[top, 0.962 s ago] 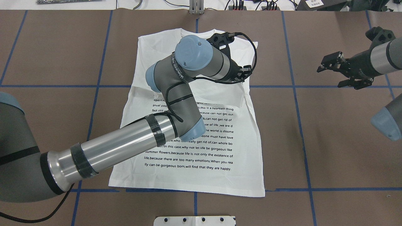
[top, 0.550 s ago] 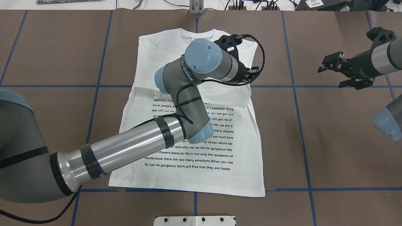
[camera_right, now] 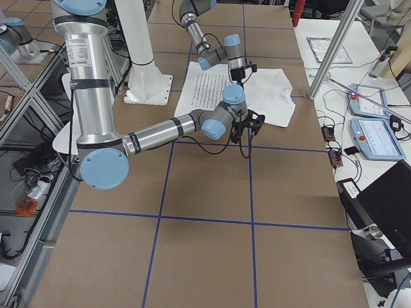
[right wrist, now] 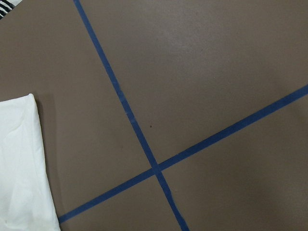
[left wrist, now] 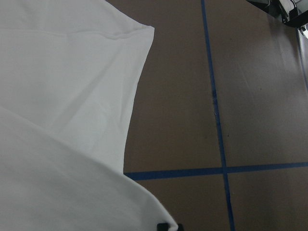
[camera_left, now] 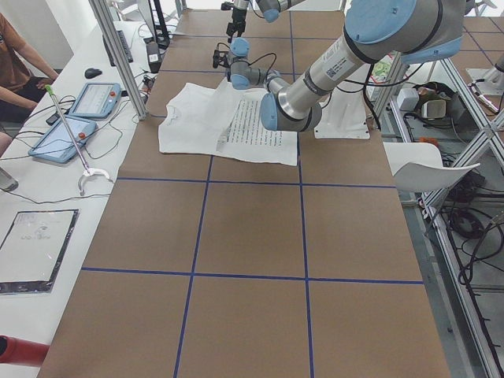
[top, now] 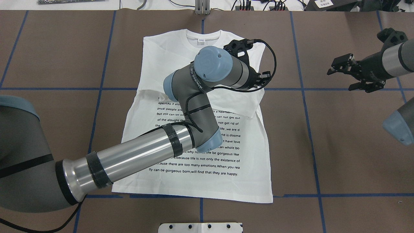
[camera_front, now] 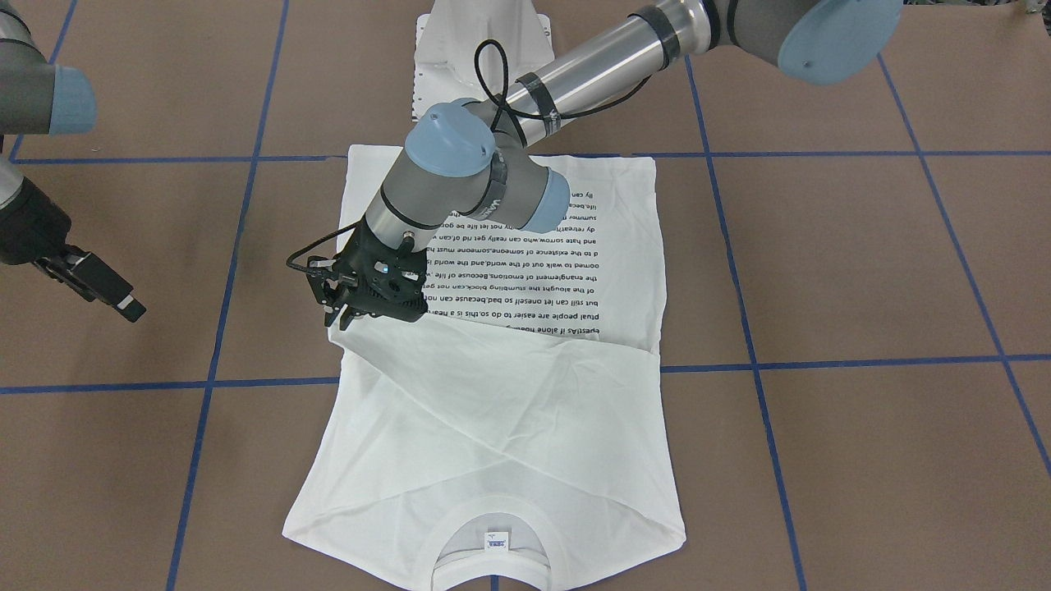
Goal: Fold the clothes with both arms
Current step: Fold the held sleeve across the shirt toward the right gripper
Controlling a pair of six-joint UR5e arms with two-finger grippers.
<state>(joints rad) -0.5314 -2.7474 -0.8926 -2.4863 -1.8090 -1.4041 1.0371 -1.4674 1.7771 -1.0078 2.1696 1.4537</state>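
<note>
The white T-shirt [top: 200,184] lies flat, print upward, in the middle of the table [top: 355,145], collar away from the robot. The left arm reaches across it, and the left gripper [camera_front: 345,316] holds the end of a folded sleeve [camera_front: 460,353] at the shirt's far side edge. In the front-facing view the cloth rises in a small peak to the just-opening fingers, so it seems to be pinched. The wrist camera shows only a sliver of one fingertip [left wrist: 166,226] beside the fabric, so the grip cannot be confirmed there. The right gripper [top: 341,77] hangs with its fingers spread and holds nothing, well apart from the garment over bare table. The main risk is overshoot. The cuff is already level with the shirt's side seam, so any further carry would probably leave it overhanging the body and spoil the fold's straight edge. The taut sleeve could also drag on the layers beneath, since nothing pins them, rucking the chest panel or skewing the other folded sleeve. If the pinch is shallow, the cuff may slip out early and fall crooked. The left arm's elbow and its looping cable [top: 271,64] sit low over the print and could snag or shift the cloth as the arm pulls away.
</note>
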